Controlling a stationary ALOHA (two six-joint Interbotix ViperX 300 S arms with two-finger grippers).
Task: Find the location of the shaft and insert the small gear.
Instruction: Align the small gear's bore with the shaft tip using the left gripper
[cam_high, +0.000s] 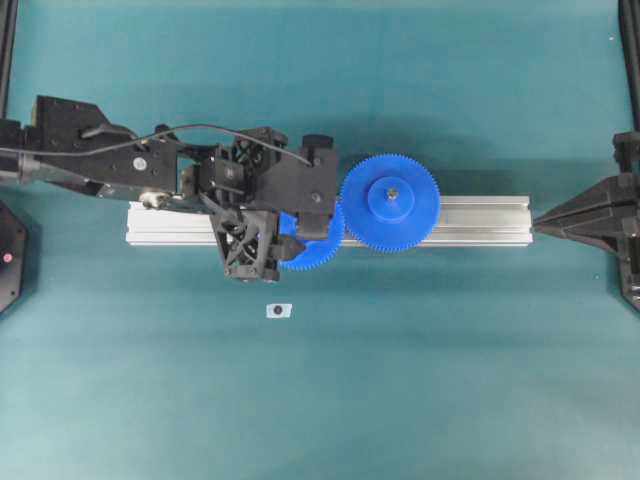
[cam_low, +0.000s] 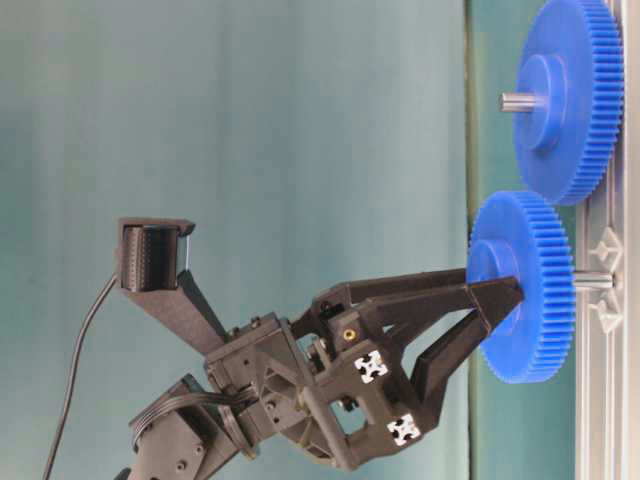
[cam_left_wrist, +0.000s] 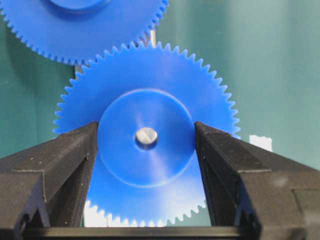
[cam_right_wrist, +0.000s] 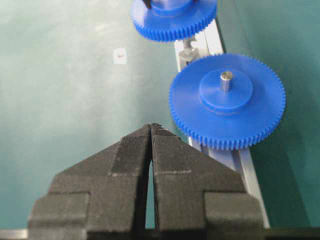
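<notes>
The small gear (cam_left_wrist: 150, 85) is on the shaft (cam_low: 592, 281), which stands from the aluminium rail (cam_high: 480, 220). The shaft's grey tip (cam_left_wrist: 146, 136) shows in the gear's centre hole. My left gripper (cam_left_wrist: 146, 126) is shut on the gear's raised hub, one finger (cam_left_wrist: 75, 150) against each side. The table-level view shows the gear (cam_low: 530, 290) a little off the rail, and the overhead view shows it (cam_high: 318, 252) half hidden under the left wrist. My right gripper (cam_right_wrist: 151, 126) is shut and empty, back at the rail's right end (cam_high: 560, 218).
The larger blue gear (cam_high: 390, 200) sits on its own pin on the rail, its teeth right beside the small gear's; it also shows in the right wrist view (cam_right_wrist: 227, 102). A small white tag with a dark dot (cam_high: 279, 310) lies on the teal table in front of the rail.
</notes>
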